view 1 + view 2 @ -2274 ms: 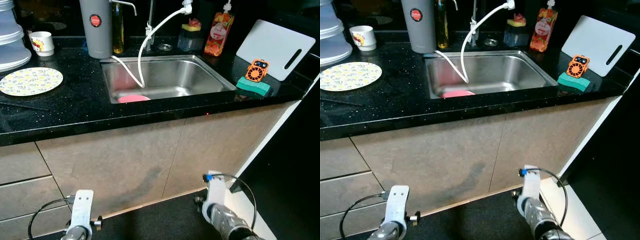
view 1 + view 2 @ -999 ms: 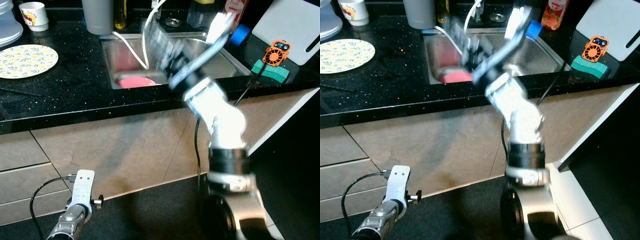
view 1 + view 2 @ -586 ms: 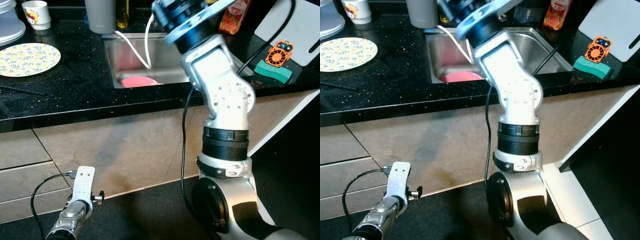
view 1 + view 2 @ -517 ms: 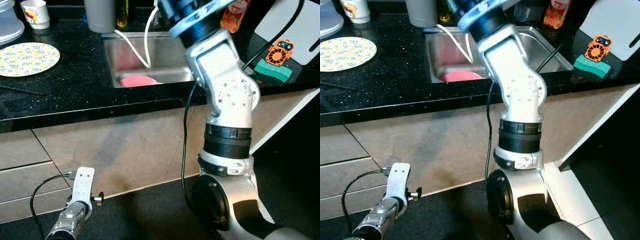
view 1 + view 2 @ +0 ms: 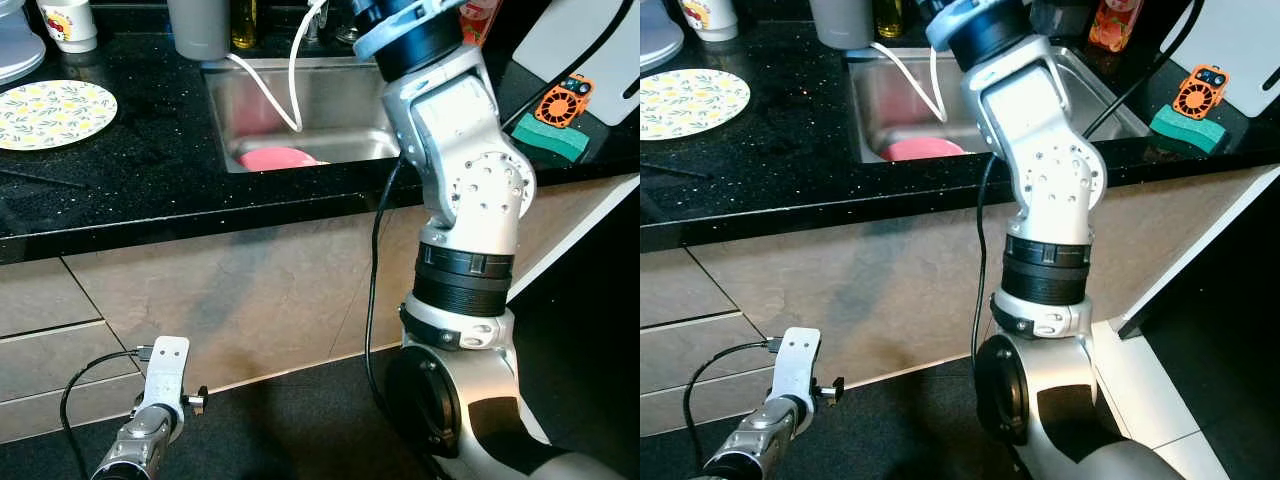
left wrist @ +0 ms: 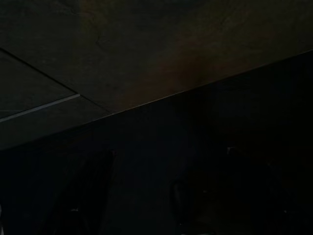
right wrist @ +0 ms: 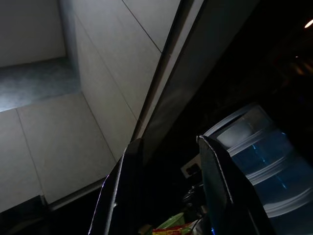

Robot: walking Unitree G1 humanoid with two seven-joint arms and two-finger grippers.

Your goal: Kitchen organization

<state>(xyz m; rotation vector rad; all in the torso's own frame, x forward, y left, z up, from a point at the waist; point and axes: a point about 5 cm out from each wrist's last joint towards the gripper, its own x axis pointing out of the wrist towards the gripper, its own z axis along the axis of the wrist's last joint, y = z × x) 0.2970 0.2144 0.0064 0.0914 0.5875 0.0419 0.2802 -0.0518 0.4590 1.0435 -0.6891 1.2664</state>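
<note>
My right arm (image 5: pixel 455 150) is raised in front of the steel sink (image 5: pixel 340 95), and its upper end runs out past the top of the eye views. In the right wrist view my right gripper (image 7: pixel 168 142) is open, nothing between its black fingers (image 7: pixel 120 196); it points at pale wall panels and a stack of clear, bluish plastic tiers. A pink dish (image 5: pixel 275 159) lies in the sink beside a white hose (image 5: pixel 293 75). A yellow patterned plate (image 5: pixel 52 107) sits on the black counter (image 5: pixel 150 190) at the left. My left arm (image 5: pixel 150 440) hangs idle near the floor.
A mug (image 5: pixel 68 24) and a grey canister (image 5: pixel 199 28) stand at the counter's back. Right of the sink are a green sponge (image 5: pixel 546 137), an orange fan (image 5: pixel 565 100) and a white cutting board (image 5: pixel 590 40). Beige cabinet fronts (image 5: pixel 230 290) run below the counter.
My right arm has swung up from hanging low to standing raised over the sink, and in the last half second it shifted a little to the right. The left arm stayed down.
</note>
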